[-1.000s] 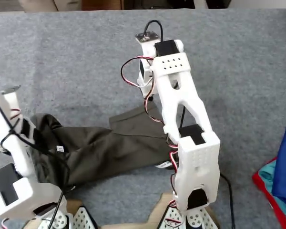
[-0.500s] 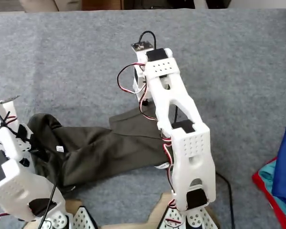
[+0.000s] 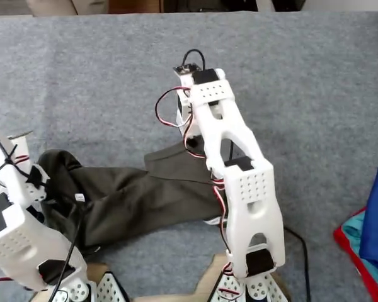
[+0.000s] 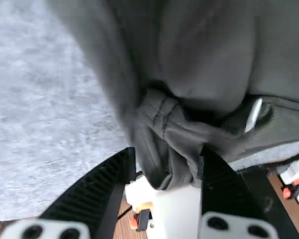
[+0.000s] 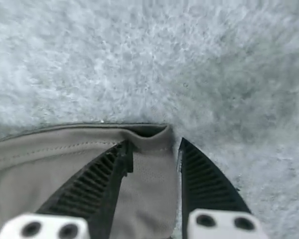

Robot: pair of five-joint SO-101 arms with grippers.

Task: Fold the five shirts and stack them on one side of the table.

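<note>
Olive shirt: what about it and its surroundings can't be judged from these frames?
- High view: the right arm covers one corner of the olive shirt; the left arm covers its other end.
- High view: the coloured pile is cut off by the edge; count unknown.
- Left wrist view: cloth too close and bunched to tell which part.

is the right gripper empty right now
Yes, the right gripper is empty, its two fingers still open over a corner of the olive shirt.
</note>
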